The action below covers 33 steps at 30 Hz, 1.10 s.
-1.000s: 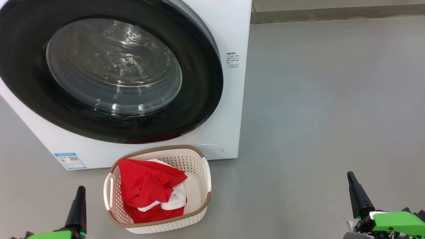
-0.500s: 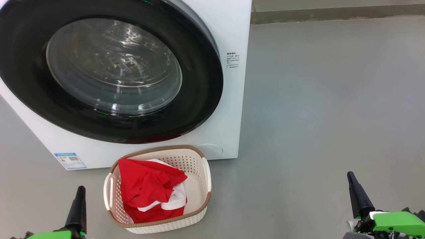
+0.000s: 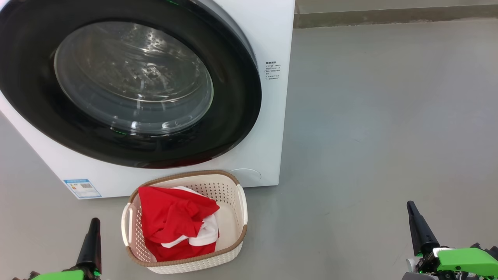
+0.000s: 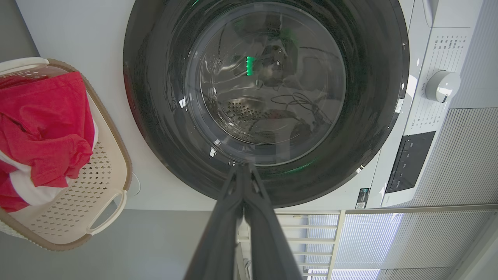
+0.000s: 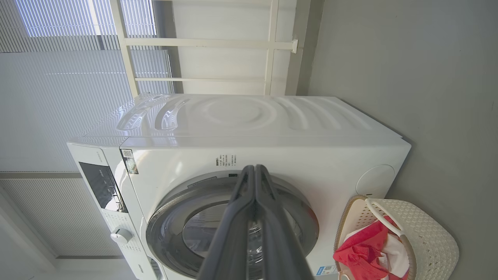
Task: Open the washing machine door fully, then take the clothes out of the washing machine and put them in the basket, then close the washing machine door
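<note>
Nothing's moved at all over the last second as far as I can tell. Both arms are parked in the same spots, so to me this reads as the job being finished, not mid-step. Biggest first: one big white boxy front-loading washing machine sits on the plain grey floor. Its one large round door, a glossy black ring around a bulging clear glass window, lies flush against the front, so shut. Through the glass I only see bare metal, no red, so I'd guess it's been emptied. Just in front of the machine, below the door, is one small cream-white perforated plastic basket with a brown woven-look rim. The clothes are in it: one heap of soft red fabric with white parts, bunched toward its left side. Can't say how many garments that is. Then two grippers: the left gripper just left of the basket, and the right gripper well off to the right over bare floor. Each has its long dark fingers pressed together, holding nothing.
</note>
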{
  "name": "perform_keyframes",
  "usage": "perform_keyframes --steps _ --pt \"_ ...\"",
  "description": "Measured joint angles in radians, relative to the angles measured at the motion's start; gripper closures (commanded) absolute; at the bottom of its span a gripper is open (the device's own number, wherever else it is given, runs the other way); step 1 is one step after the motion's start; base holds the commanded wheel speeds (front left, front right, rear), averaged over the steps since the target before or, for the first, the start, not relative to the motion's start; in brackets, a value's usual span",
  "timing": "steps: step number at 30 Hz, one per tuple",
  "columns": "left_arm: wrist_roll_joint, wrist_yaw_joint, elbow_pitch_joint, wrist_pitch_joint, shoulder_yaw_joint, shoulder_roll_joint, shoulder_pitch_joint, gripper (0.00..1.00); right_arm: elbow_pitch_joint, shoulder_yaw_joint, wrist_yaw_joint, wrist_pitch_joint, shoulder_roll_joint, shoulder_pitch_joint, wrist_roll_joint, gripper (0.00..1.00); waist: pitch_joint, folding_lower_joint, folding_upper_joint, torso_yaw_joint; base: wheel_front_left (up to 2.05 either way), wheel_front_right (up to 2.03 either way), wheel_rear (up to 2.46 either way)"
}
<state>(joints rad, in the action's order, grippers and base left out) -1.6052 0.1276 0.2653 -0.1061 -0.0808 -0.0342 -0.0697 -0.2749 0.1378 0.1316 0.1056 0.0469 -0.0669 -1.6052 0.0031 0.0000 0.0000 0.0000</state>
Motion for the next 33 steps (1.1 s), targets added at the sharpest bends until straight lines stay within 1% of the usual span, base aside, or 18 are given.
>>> perform_keyframes --steps 33 --pt "0.0 0.0 0.0 -0.004 0.0 0.0 0.0 1.0 0.0 0.0 0.0 0.0 0.0 0.0 0.0 1.0 0.0 0.0 0.0 0.0 0.0 0.0 0.0"
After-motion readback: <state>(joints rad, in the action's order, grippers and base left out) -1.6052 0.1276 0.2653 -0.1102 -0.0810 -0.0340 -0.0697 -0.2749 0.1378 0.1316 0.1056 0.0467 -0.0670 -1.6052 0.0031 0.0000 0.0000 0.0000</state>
